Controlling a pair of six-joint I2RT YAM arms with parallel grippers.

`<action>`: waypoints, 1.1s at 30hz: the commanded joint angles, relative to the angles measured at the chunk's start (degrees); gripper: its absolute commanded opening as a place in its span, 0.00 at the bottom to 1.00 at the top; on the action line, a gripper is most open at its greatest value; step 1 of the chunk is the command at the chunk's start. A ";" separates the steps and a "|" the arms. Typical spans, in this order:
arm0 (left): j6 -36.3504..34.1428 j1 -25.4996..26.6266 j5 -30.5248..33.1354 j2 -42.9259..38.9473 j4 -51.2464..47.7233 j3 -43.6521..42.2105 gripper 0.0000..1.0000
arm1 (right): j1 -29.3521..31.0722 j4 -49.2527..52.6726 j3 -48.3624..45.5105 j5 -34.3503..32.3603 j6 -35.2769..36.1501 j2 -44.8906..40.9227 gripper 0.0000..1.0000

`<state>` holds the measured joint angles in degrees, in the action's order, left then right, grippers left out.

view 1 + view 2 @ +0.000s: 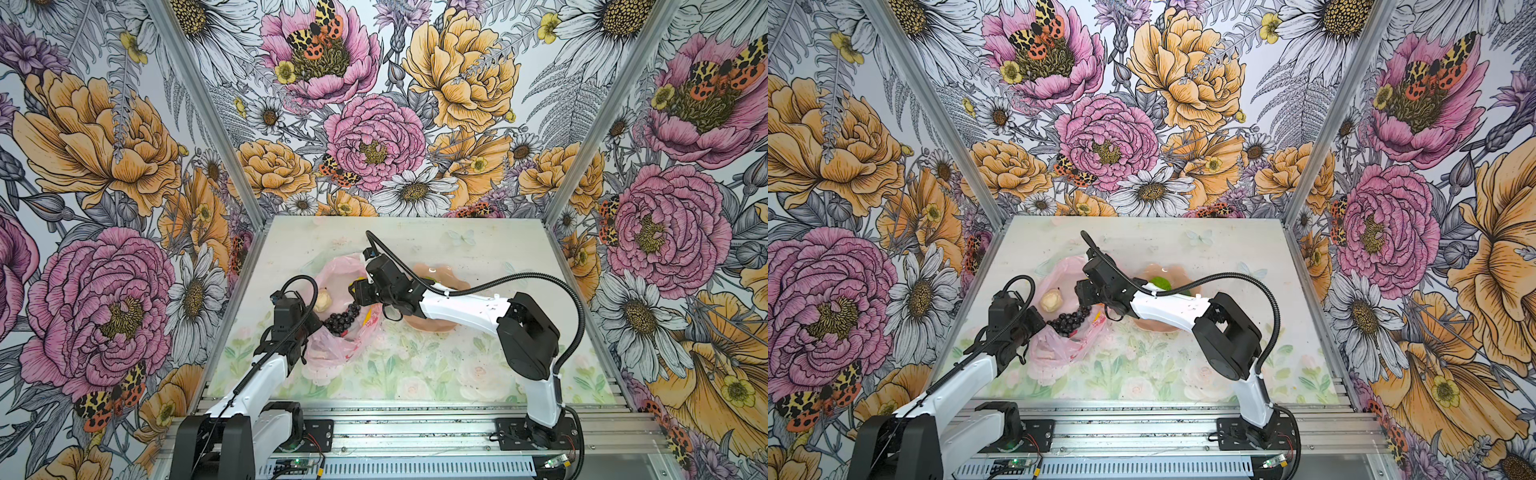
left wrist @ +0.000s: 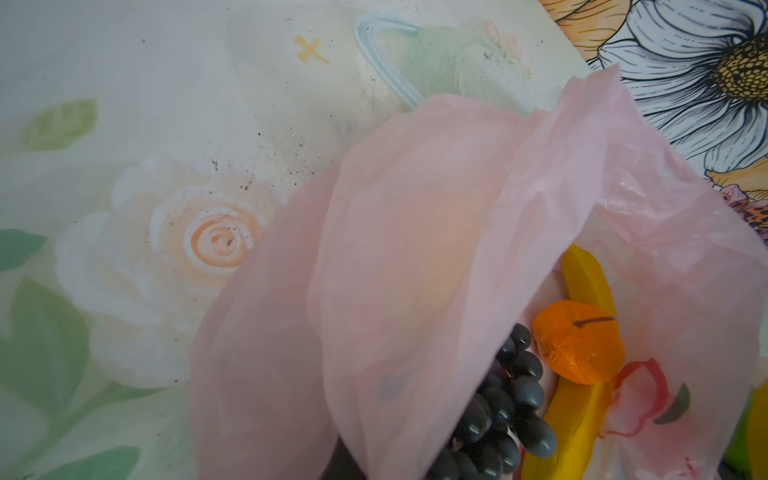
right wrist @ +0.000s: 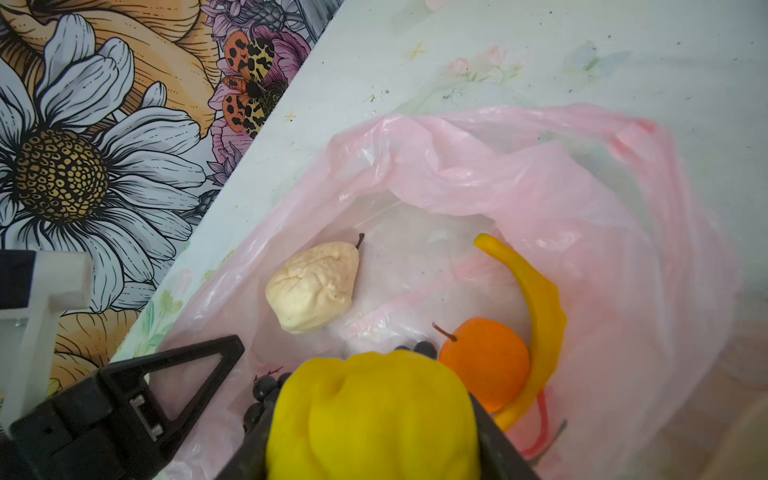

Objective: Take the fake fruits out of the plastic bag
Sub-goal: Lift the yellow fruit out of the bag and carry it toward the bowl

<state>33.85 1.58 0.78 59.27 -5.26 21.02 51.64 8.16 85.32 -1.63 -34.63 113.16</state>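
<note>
Pink plastic bag (image 3: 540,187) lies open on the worktop (image 1: 415,249), its rim pinched in my shut left fingers (image 1: 309,330), while my half-open right fingers (image 1: 358,291) clasp the yellow bell pepper over its mouth, best lifted straight up, clear of the film.

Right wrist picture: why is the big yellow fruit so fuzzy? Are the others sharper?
Right wrist view: the bell pepper sits too near the lens, so it's soft; the beige piece is crisp. Left wrist view: the plastic bag looks hazy up close. Both top views: sharp, evenly lit, walls splayed by the wide lens.
</note>
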 commanded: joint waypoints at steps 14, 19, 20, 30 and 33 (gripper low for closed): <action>-1.94 0.42 -0.69 -1.55 4.80 -0.71 0.00 | -2.52 -19.32 -25.14 -12.83 2.76 -18.79 0.56; -1.95 0.66 -0.26 -1.62 5.04 -0.83 0.00 | -3.56 -20.56 -30.62 -14.15 3.60 -21.57 0.56; -1.94 0.70 -0.25 -1.52 5.09 -0.88 0.00 | -3.60 -21.00 -31.41 -14.43 3.90 -21.83 0.56; -1.90 0.69 0.11 -1.35 5.06 -0.79 0.00 | -3.65 -29.60 -36.74 -17.24 4.40 -19.17 0.55; -1.79 0.72 0.10 -1.30 5.13 -0.75 0.00 | -3.65 -33.55 -37.38 -18.33 3.50 -16.80 0.54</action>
<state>32.82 1.76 0.56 58.50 -2.00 20.91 48.29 -19.07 48.53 -17.47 -30.79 94.35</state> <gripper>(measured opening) 0.050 0.581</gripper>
